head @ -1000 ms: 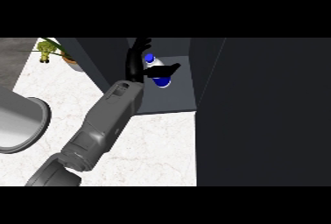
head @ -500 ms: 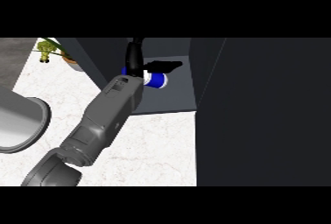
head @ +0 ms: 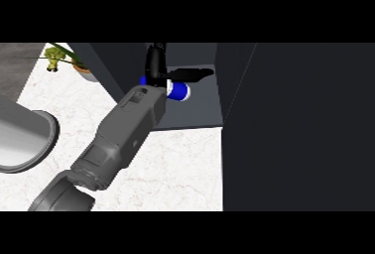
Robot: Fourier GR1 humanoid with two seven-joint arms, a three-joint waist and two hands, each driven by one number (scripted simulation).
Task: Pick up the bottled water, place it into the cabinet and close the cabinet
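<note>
Cabinet [head: 192, 112] interior: left robot hand [head: 156, 67] has let go of bottled water [head: 178, 91], barely shifted.

Tabletop [head: 183, 168]: white marble with faint grey veining, covering the lower left and centre of the view.

Plant [head: 57, 54]: yellow-green leaves, standing at the far left corner of the tabletop in a pale round pot [head: 86, 73]. The pot is partly hidden on its right side.

Vessel [head: 22, 144]: large, round, grey with a lighter rim, on the tabletop and cut off by the left edge. It is well apart from the plant.
</note>
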